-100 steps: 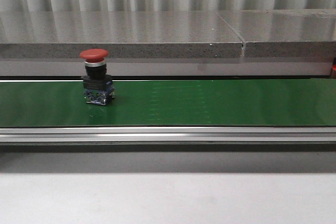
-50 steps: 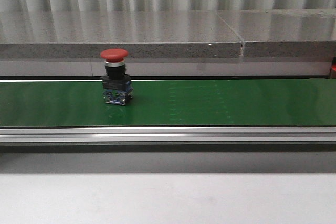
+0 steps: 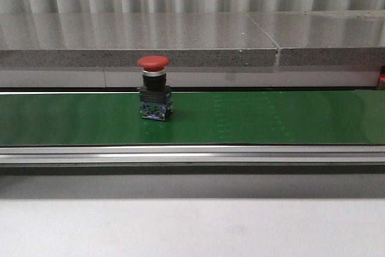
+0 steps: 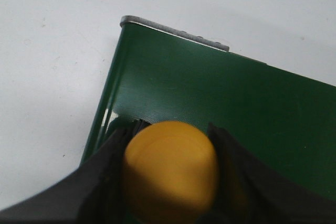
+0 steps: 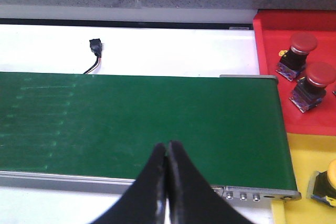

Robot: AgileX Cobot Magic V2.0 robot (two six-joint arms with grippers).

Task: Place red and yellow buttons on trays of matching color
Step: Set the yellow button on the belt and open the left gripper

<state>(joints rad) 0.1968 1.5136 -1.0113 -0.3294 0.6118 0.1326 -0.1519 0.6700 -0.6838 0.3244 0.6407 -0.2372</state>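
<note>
A red button point(image 3: 154, 88) with a black and blue base stands upright on the green conveyor belt point(image 3: 271, 118), left of the middle in the front view. My left gripper point(image 4: 170, 169) is shut on a yellow button point(image 4: 170, 166), held over the belt's end point(image 4: 173, 66). My right gripper point(image 5: 167, 147) is shut with nothing in it, above the belt's near edge. In the right wrist view, the red tray point(image 5: 273, 77) holds two red buttons point(image 5: 297, 53) point(image 5: 313, 85), and the yellow tray point(image 5: 302, 166) holds a yellow button point(image 5: 328, 179) at the frame's edge. Neither gripper shows in the front view.
A grey stone ledge point(image 3: 180, 40) runs behind the belt. An aluminium rail point(image 3: 192, 156) lines the belt's near side. A small black connector with wires point(image 5: 94, 48) lies on the white surface beyond the belt.
The red button has travelled rightward along the belt, from the far left toward the middle, staying upright.
</note>
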